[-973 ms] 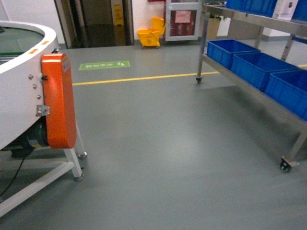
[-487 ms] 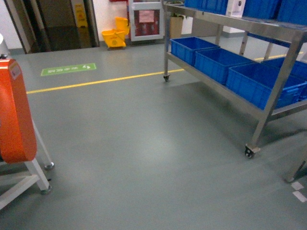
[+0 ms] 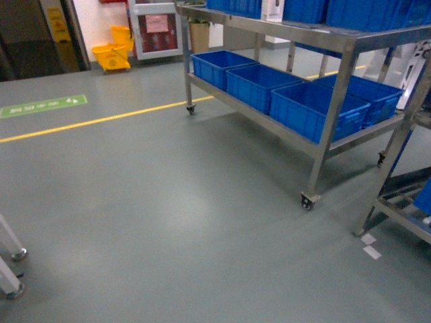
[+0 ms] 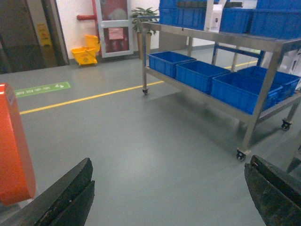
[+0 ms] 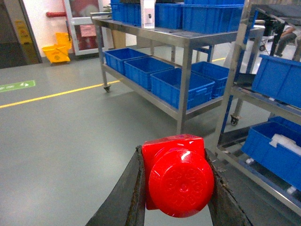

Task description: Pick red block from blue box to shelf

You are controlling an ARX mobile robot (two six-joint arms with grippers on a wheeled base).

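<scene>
Floor of grey filled the head view, with the steel shelf (image 3: 316, 94) and its blue crates (image 3: 306, 108) at right. Left wrist view showed the left gripper (image 4: 169, 197) spread apart, holding nothing. Right wrist view showed the right gripper (image 5: 176, 183) clamped on the red block (image 5: 176, 174), stud toward the camera, seemingly for carrying to the shelf.

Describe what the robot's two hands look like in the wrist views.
Left hand: two broad, wedge-shaped black fingers with a matte, slightly scuffed surface and layered edges. Right hand: two slimmer, curved dark fingers, worn brownish-grey along their inner faces. No cables, markings or labels show on either, and neither arm appears in the head view.
</scene>
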